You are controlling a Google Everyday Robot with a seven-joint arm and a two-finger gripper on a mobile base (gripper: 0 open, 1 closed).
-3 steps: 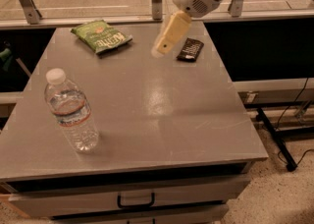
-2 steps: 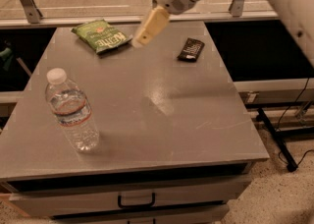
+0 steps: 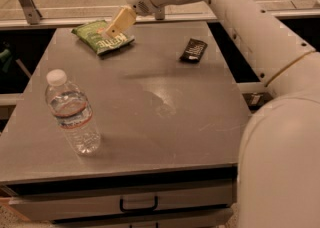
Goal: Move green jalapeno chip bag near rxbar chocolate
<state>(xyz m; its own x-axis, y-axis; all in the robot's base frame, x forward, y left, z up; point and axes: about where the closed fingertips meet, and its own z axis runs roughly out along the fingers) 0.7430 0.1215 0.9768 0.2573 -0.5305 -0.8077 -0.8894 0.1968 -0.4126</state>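
Note:
The green jalapeno chip bag (image 3: 101, 37) lies flat at the far left of the grey table (image 3: 150, 122), white lettering up. The rxbar chocolate (image 3: 193, 50), a small dark bar, lies at the far right of the table, well apart from the bag. My gripper (image 3: 116, 25) reaches in from the upper right on the white arm (image 3: 240, 17). Its cream fingers hang over the bag's right part, well above it. The gripper hides a bit of the bag.
A clear plastic water bottle (image 3: 71, 114) with a white cap stands upright at the table's front left. A drawer with a dark handle (image 3: 138, 205) is under the table front. A rail runs behind the table's far edge.
The gripper has moved left across the far side of the table, from beside the rxbar chocolate to over the green bag. The bag, bar and bottle have not moved.

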